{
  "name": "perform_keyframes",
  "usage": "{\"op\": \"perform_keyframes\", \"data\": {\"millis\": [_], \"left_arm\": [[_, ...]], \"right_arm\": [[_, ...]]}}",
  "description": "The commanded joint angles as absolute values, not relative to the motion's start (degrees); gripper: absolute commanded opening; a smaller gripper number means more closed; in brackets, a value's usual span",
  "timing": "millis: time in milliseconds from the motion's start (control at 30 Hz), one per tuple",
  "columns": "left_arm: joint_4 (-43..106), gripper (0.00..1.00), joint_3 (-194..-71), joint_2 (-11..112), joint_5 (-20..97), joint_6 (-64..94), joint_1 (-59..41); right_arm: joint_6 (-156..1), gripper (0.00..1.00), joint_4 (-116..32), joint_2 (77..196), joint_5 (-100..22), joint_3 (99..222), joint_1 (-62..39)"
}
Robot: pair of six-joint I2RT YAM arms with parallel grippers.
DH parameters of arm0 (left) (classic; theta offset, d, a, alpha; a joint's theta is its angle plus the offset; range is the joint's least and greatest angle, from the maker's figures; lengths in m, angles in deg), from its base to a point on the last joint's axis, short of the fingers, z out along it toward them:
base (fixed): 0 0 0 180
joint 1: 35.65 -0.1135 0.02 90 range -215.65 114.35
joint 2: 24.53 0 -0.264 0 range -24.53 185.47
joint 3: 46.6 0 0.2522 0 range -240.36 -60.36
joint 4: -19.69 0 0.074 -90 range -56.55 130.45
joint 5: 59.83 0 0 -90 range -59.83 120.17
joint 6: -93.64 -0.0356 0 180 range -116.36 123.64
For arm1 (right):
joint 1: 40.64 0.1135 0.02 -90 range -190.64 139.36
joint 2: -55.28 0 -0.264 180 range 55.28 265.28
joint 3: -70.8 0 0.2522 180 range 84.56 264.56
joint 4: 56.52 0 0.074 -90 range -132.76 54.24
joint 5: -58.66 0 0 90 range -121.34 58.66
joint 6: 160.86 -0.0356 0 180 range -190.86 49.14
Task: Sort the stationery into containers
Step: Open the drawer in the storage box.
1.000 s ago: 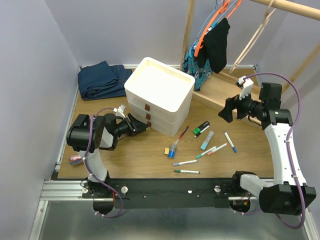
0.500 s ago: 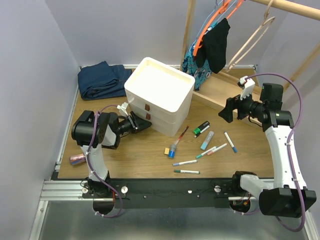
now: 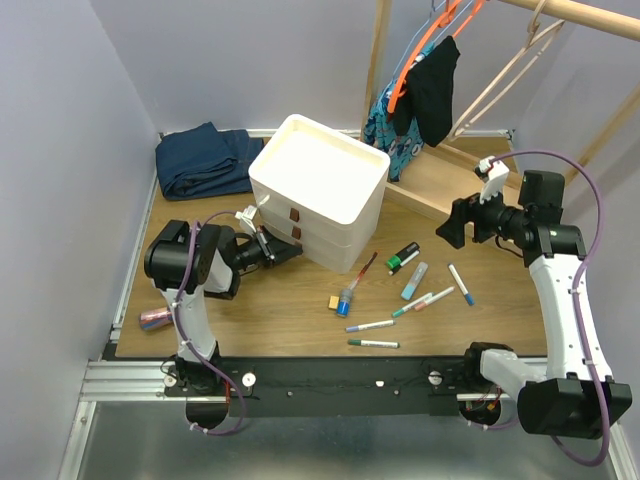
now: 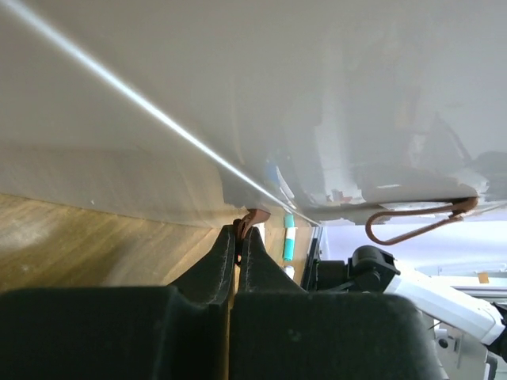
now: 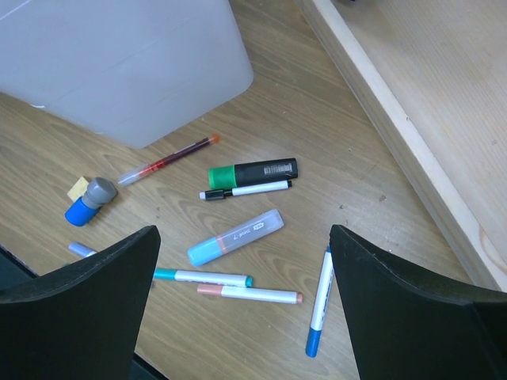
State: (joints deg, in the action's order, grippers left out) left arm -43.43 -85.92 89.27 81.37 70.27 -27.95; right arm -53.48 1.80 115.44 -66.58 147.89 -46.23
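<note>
One three-drawer container stack [image 3: 318, 190], nine pens and markers [image 5: 253, 172], one bottle [image 5: 89, 201].

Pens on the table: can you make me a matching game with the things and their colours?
Things:
1. pen
2. fat marker
3. bottle cap
4. little block

Colours:
A. yellow
B. black and green
C. red
D. blue

Right pairs: 1-C, 2-B, 3-D, 4-A
</note>
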Motion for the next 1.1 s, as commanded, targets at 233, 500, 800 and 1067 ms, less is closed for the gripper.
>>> {"op": "perform_keyframes", "data": {"millis": [233,500,800,1067], "left_arm": [[-14.91,0.0,-83.3,76.82,84.92,56.84,-28.88],[-0.16,0.0,-80.75,69.78,84.31,48.66,-30.37],[16.48,0.0,-82.24,64.77,76.49,41.0,-31.17],[27.64,0.0,-83.47,62.13,68.32,38.97,-31.43]], "right_arm": [[-52.41,0.91,-0.91,112.68,-70.0,145.65,-46.09],[-52.32,0.91,-2.33,109.26,-70.53,143.54,-46.09],[-48.71,0.91,2.07,104.94,-71.77,142.92,-46.09],[-47.75,0.91,4.53,100.73,-73.43,141.52,-46.09]]}}
